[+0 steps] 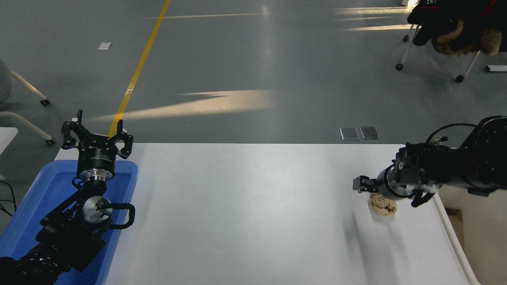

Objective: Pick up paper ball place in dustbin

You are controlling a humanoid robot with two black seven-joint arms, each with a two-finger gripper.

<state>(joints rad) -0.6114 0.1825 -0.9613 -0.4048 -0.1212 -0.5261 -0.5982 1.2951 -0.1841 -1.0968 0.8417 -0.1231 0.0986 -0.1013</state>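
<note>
Paper ball (382, 206), tan and crumpled, lay on the white tabletop (245, 213) near its right edge, just left of the dustbin (451, 229), whose cream rim ran down the picture's lower right. The right arm reached in from the right edge, low over the tabletop, and the right end effector (386, 194) sat directly above and behind the ball, overlapping its upper part in the head view. One finger (360, 184) stuck out to the left of the ball and another (420, 198) hung at its right, so the fingers were spread with the ball between and below them; whether either one touched the paper could not be told. Soft shadows fell on the tabletop below the ball.

At the lower left the left arm was parked over the blue tray (35, 206), which rested at the tabletop's left end. The left end effector (97, 132) pointed away from the camera with its fingers spread and nothing between them.

Beyond the tabletop stretched a grey floor with a yellow line (138, 67), and a chair (451, 27) draped with dark clothing stood at the upper right
</note>
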